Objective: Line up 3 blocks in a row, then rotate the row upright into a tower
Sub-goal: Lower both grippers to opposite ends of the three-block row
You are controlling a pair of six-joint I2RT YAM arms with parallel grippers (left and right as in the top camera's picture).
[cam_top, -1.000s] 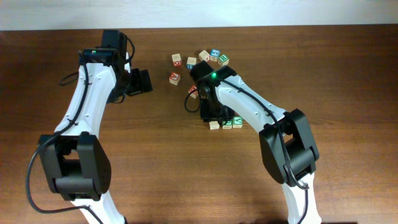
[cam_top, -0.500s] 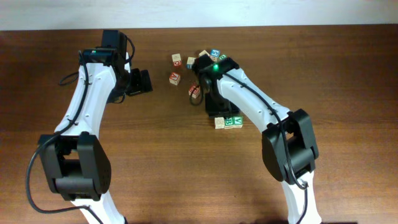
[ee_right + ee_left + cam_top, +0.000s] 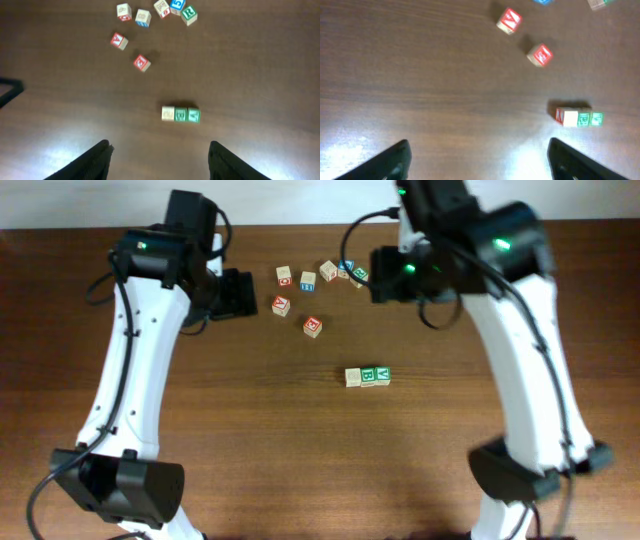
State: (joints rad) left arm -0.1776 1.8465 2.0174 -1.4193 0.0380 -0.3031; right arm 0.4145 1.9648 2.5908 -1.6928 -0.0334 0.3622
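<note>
Three blocks sit touching in one row on table. Left gripper and right gripper hang above it, jaws wide apart, nothing held

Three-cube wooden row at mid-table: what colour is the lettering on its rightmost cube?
Green lettering on that small light-wood cube; clearest in the right wrist view.

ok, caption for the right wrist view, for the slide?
Three blocks lined up side by side on the table, loose cubes scattered beyond.
</note>
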